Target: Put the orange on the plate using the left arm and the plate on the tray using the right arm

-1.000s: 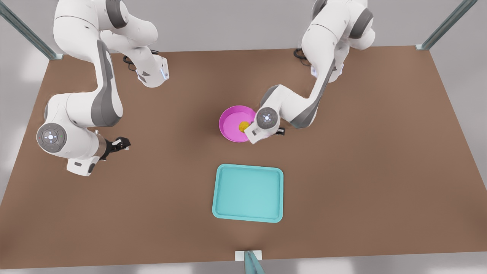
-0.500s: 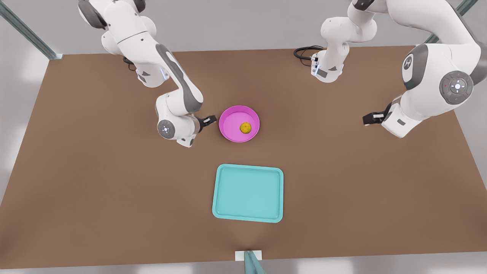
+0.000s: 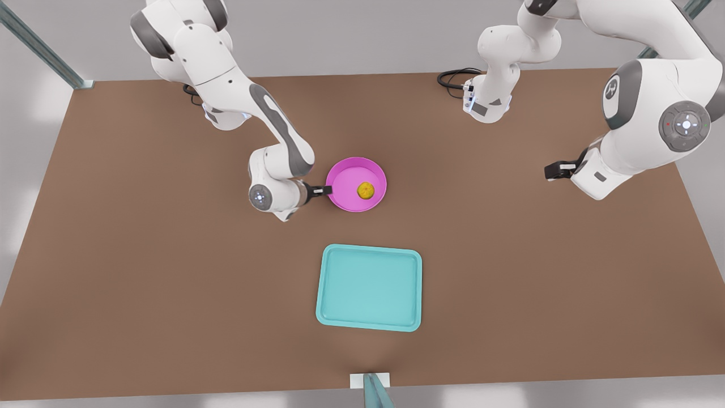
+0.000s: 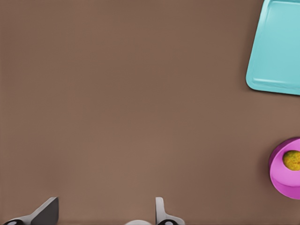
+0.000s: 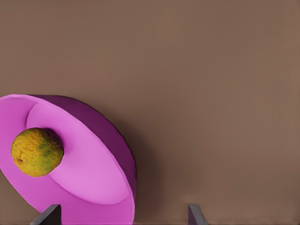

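I see the orange (image 3: 366, 190) sitting inside the plate (image 3: 345, 181), a little off its centre on the side away from my right claw (image 3: 324, 190). The plate stands flat on the worktop (image 3: 170, 283). In the front view the right claw is at the plate's rim, on the front view's left, and looks to be touching it. From the right wrist view the orange (image 5: 36, 152) rests in the pink dish (image 5: 89, 164) just ahead of the right claw (image 5: 122, 215). Its fingers (image 5: 48, 214) are spread wide, with the near rim of the plate lying between them and not pinched. The tray (image 3: 369, 288) lies flat, well apart from that claw and separate from the plate, with bare worktop between them. My left claw (image 3: 552, 170) hangs far off on the front view's right, well clear of plate and tray; that arm waits. In the left wrist view the left claw (image 4: 103, 213) has its fingers (image 4: 47, 212) spread, with nothing but worktop between them. At the right edge of that view I see the tray (image 4: 276, 47), the plate (image 4: 281, 180) and the orange (image 4: 292, 160).
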`<state>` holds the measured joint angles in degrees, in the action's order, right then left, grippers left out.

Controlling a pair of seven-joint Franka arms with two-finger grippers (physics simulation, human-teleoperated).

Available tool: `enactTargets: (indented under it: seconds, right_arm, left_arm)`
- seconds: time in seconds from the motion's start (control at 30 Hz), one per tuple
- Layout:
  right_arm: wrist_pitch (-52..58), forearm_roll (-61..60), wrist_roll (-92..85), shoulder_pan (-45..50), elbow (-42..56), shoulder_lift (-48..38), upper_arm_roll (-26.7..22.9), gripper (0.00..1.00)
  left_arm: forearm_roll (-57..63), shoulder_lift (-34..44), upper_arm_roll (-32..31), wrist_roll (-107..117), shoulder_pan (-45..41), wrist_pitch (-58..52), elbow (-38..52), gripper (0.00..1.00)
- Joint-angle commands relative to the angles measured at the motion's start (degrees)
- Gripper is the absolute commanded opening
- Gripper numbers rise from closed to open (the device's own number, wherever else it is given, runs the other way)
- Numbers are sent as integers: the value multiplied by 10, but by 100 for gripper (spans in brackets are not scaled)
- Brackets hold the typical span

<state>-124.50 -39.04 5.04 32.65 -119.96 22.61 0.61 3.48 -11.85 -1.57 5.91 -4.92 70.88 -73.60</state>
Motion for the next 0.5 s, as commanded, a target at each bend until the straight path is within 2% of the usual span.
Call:
enactTargets:
  seconds: [0.0, 0.17, 0.47]
  right_arm:
    - [-4, -2, -86, 0, -8, -2, 0, 100]
    - [-9, -2, -281, 2, -12, 5, 1, 100]
    - [-43, -32, -282, 6, 10, 62, 19, 100]
  left_arm:
    - [1, 1, 1, -29, 0, -3, 0, 100]
    - [1, 2, 1, -27, 0, -3, 0, 100]
    - [2, 3, 2, -29, 0, -4, 0, 100]
